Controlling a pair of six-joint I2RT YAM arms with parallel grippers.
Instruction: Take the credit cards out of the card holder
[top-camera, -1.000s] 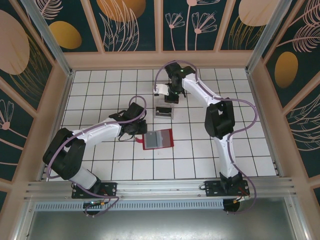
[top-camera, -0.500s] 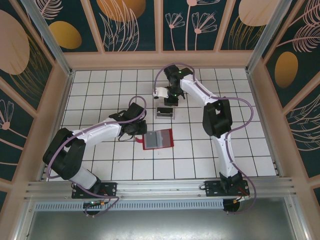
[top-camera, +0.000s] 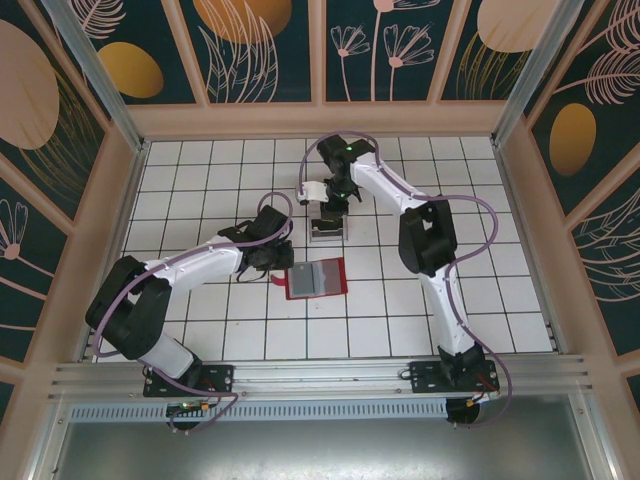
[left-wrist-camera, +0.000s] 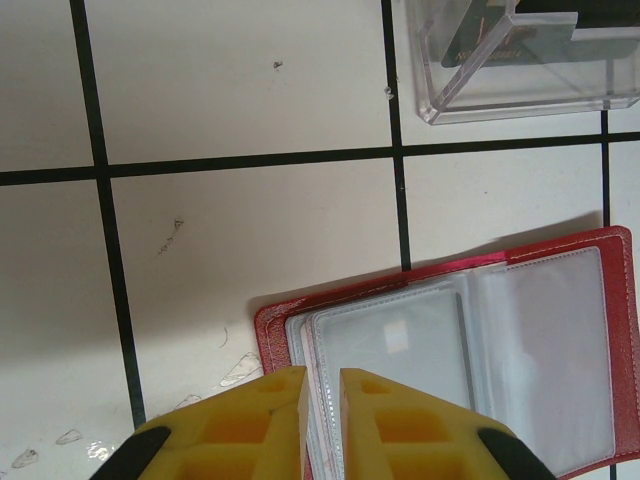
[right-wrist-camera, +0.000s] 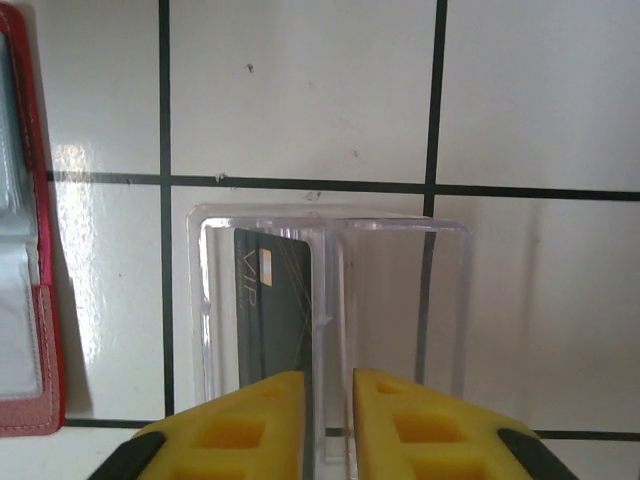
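We are seeing right claw (right-wrist-camera: 330, 385) barely parted, empty, over clear tray (right-wrist-camera: 390, 300); left claw's (left-wrist-camera: 320, 385) grip on cropped red holder (left-wrist-camera: 540, 350) unclear

Left arm (top-camera: 190, 265): white shells are covering the long links; black housings are capping the joints.
Right arm (top-camera: 432, 240): the same white and black are showing; a small green light (top-camera: 347, 147) is glowing on a far joint.
Cables (top-camera: 496, 228): a purple one is looping along each arm.
Bases (top-camera: 190, 378): black plates are carrying both arms.
Left gripper (left-wrist-camera: 320, 385): yellow fingers with recessed pockets are showing, with black at the outer corners.
Right gripper (right-wrist-camera: 330, 390): its fingers are showing the same yellow, pockets and black corners.
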